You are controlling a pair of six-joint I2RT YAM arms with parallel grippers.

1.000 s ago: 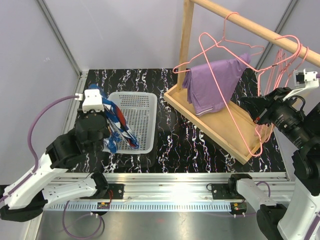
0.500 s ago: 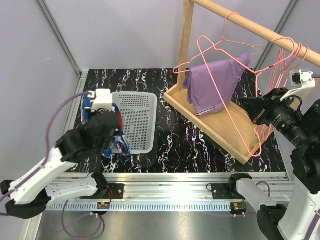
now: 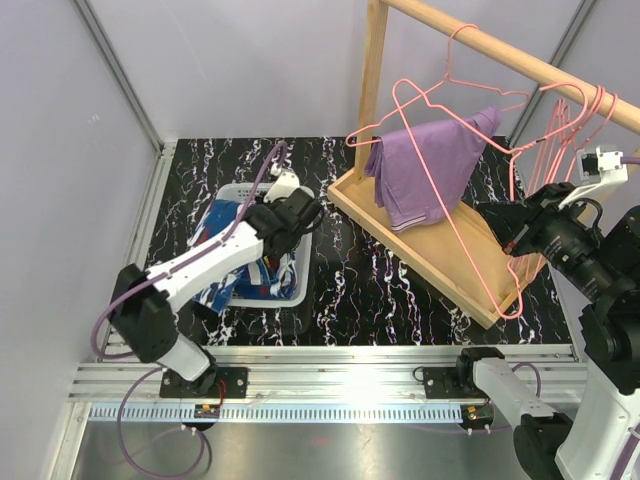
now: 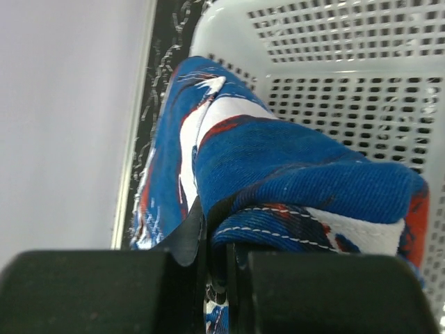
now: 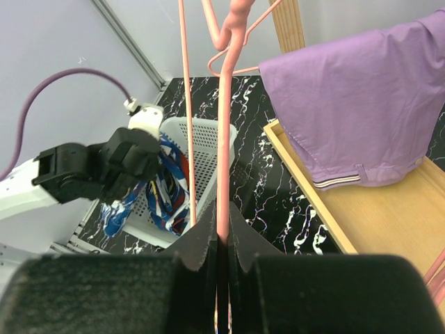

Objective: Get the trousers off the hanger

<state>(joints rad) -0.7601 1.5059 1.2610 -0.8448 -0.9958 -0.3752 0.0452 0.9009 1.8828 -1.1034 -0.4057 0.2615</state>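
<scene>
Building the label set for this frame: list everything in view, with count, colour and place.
blue trousers: 1, royal blue with white and red patches, over the basket's rim
lilac trousers: 1, lilac, draped on a hanger
hangers: several, count unclear, pink wire, on the rack
basket: 1, white mesh, table's left
rack: 1, pale wood, table's right
table: 1, black, white veining
left hand: 1, black, shut on blue trousers
right hand: 1, black, shut on one hanger

We record: blue trousers [image 4: 278, 160] royal blue, white and red patches; lilac trousers [image 3: 425, 165] plain purple; hanger [image 5: 224, 139] pink; basket [image 4: 348, 104] white mesh; counter [image 3: 370, 290] black, white-veined; rack [image 3: 372, 70] pale wood.
</scene>
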